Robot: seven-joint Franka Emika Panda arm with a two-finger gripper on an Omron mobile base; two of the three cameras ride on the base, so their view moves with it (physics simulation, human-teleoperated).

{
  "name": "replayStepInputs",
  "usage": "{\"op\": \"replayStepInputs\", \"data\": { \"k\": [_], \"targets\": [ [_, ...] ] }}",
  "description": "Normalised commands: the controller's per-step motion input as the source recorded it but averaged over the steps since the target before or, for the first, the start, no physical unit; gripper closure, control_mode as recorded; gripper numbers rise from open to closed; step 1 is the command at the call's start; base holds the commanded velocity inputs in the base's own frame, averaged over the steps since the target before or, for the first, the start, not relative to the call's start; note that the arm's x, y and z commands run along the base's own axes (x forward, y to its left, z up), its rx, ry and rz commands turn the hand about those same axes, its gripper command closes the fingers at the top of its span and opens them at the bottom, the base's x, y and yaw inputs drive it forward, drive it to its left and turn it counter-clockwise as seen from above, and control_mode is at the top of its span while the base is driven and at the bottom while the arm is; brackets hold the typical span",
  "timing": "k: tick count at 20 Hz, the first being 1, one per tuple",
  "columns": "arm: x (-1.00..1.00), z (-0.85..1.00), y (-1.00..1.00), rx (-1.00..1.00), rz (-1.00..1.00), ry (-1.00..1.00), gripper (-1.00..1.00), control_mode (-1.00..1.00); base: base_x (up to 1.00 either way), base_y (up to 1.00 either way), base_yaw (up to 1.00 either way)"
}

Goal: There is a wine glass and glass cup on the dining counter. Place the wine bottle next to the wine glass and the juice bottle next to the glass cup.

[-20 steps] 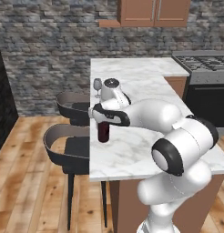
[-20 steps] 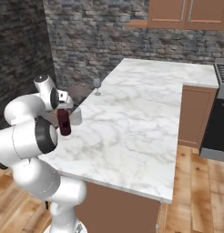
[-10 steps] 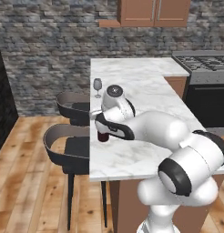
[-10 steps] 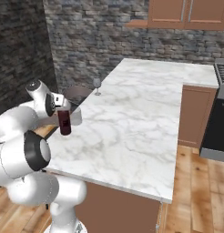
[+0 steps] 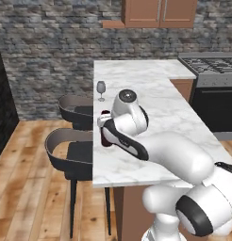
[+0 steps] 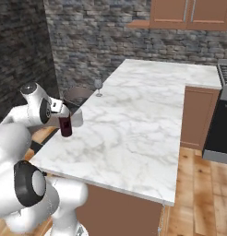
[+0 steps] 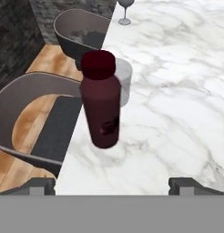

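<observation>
1. One of the two placements looks finished to us. Nearest, in the hand view, our jaws [image 7: 111, 186] stand spread wide with nothing between them, the two tips apart at the bottom edge, clear of the juice bottle [image 7: 101, 100].
2. We see that bottle upright near the stool-side edge of the table [image 7: 177, 113], at 12 o'clock from the jaws.
3. Just behind it, at about 1 o'clock, the glass cup [image 7: 124, 81] stands just beside it, so we judge this pairing done.
4. Farther along the same edge, at 12 o'clock, the wine glass [image 5: 101, 89] stands alone.
5. We judge fetching and placing the wine bottle is what remains.
</observation>
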Motion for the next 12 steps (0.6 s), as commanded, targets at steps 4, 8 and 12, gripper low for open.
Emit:
{"op": "replayStepInputs", "data": {
  "k": [4, 8, 12],
  "targets": [
    [-0.56, 0.03, -0.34, 0.03, -0.01, 0.03, -1.00, -1.00, 0.00, 0.00, 0.00],
    [-0.48, 0.00, -0.27, 0.00, 0.00, 0.03, -1.00, -1.00, 0.00, 0.00, 0.00],
    [-0.45, 0.00, -0.21, 0.00, 0.00, 0.02, -1.00, -1.00, 0.00, 0.00, 0.00]
  ]
}}
